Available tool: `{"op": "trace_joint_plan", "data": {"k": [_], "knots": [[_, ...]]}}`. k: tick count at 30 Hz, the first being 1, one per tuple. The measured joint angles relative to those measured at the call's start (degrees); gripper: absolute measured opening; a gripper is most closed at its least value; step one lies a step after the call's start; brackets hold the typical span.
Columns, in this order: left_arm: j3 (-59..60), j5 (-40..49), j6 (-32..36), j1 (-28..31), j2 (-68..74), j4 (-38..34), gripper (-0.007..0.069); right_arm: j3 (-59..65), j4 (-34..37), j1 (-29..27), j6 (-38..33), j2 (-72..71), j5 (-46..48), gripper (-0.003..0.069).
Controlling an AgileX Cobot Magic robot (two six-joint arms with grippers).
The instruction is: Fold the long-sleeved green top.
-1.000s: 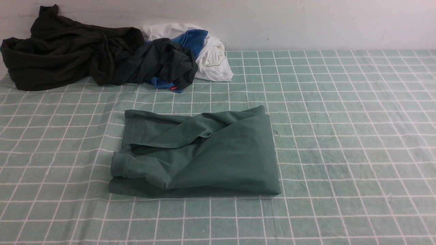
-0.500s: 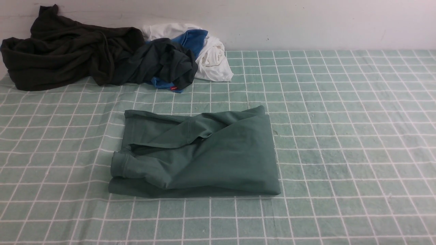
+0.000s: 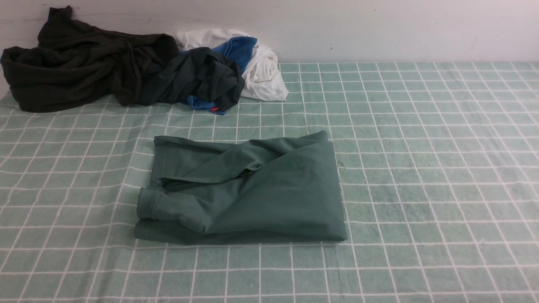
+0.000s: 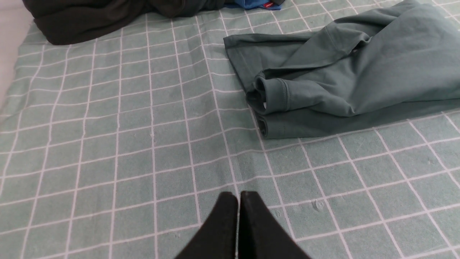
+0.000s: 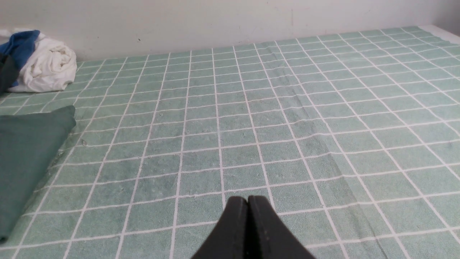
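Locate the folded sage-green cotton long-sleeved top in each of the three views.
Front view: folded sage-green cotton long-sleeved top, centre.
Left wrist view: upper right, cuff facing camera.
Right wrist view: left edge, partly cut off.
Shared landmark: crumpled white-and-blue cloth bundle; the left wrist view shows only its blue edge.

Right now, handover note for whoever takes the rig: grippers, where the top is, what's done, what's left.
Left gripper: shut, empty, over bare checked cloth short of the top.
Right gripper: shut, empty, over bare cloth to the top's right.
Green long-sleeved top: lies mid-table as a folded, roughly rectangular bundle, one cuffed sleeve end showing at its left edge.
Done: fold looks complete; both arms are clear.
Left: likely nothing, maybe tuck that cuff. The dark garment and the blue-and-white bundle sit at the back, apart from it.
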Motion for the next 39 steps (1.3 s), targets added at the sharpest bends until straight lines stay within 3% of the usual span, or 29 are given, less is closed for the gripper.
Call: {"op": "trace_joint_plan", "data": {"k": [27, 30, 37, 39], "knots": [[2.58, -1.16, 0.00, 0.00, -0.14, -1.17, -0.0003, -0.07, 0.00, 0.00, 0.00, 0.00, 0.17, -0.0014], [3.35, -5.67, 0.08, 0.40, -0.63, -3.38, -0.0003, -0.07, 0.00, 0.00, 0.00, 0.00, 0.17, -0.0014], [16.42, -36.22, 5.89, 10.43, -1.29, -6.25, -0.0003, -0.07, 0.00, 0.00, 0.00, 0.00, 0.23, -0.0014], [20.54, -41.11, 6.93, 12.95, -2.08, -7.39, -0.0003, -0.07, 0.00, 0.00, 0.00, 0.00, 0.23, -0.0014]]}}
